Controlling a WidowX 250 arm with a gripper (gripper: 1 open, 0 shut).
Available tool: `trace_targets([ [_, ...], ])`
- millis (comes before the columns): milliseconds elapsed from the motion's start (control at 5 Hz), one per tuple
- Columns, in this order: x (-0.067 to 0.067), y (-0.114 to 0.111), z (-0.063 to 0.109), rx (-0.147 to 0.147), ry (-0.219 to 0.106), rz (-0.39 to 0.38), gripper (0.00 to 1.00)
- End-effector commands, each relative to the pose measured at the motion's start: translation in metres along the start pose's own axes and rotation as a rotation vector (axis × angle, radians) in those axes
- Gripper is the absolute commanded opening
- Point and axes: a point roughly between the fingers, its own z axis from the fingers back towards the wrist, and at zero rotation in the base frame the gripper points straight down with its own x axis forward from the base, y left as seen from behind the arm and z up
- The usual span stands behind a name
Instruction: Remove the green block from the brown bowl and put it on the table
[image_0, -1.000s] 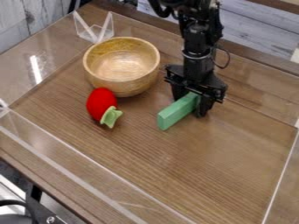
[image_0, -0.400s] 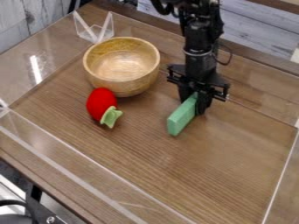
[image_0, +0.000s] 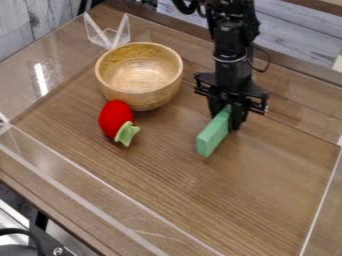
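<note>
Bowl (image_0: 139, 74) near gripper (image_0: 230, 100) holding green block (image_0: 211, 135); red toy (image_0: 116, 119) near bowl.

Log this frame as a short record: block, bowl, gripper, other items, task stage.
block: green block, out of the bowl, upper end between the gripper's fingers
bowl: brown bowl, upright on the table, nothing seen inside
gripper: black gripper, closed on the block
other items: red toy with green leafy stem, beside the bowl
task stage: block out of bowl, release not yet done
</note>
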Motion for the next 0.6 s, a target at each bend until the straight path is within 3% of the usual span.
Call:
trace_targets([
  [0, 0.004, -0.004, 0.037, -0.011, -0.092, -0.014, 0.0],
  [200, -0.004, -0.001, 0.033, -0.01, -0.076, -0.02, 0.0],
  [400, -0.002, 0.009, 0.041, -0.014, -0.076, 0.007, 1.0],
])
